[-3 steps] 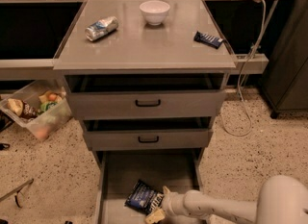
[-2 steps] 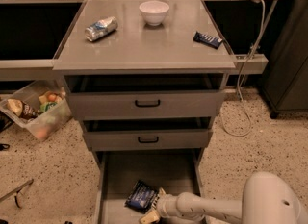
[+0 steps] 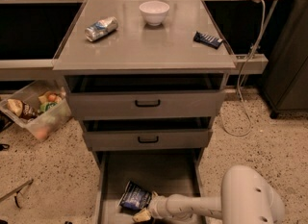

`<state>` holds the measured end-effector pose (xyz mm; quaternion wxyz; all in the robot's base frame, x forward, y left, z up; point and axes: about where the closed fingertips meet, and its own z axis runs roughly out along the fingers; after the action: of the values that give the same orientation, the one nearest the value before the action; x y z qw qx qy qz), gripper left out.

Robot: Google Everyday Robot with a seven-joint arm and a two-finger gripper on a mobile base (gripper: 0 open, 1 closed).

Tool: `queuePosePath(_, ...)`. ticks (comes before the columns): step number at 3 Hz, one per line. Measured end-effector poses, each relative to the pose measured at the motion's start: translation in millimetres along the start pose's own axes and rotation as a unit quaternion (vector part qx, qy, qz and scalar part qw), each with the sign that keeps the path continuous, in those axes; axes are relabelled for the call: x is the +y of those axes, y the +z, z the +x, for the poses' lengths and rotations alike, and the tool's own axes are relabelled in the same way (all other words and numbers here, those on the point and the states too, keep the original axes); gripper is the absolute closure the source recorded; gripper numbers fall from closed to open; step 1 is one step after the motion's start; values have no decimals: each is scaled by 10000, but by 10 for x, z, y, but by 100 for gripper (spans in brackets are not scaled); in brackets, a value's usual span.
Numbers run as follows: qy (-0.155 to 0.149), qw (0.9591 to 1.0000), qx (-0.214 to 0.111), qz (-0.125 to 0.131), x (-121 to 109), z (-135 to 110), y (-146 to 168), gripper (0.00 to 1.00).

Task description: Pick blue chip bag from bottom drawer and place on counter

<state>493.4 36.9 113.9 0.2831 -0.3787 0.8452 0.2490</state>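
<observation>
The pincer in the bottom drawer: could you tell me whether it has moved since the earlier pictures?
Yes: the pincer, low in the bottom drawer, has shifted left toward its left wall.

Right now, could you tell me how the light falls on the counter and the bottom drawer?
Camera view: the counter is evenly lit, with a soft sheen by the white bowl; the bottom drawer lies in shadow, so the blue chip bag looks dim; the gripper, low in that drawer beside the bag, is shaded too.
</observation>
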Motion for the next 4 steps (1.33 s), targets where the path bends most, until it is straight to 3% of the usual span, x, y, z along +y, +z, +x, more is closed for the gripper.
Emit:
queuePosePath(3, -13, 10000, 8, -16, 24, -25, 2, 87)
queuePosePath(4, -66, 9998, -145, -69, 68, -253, -376, 100)
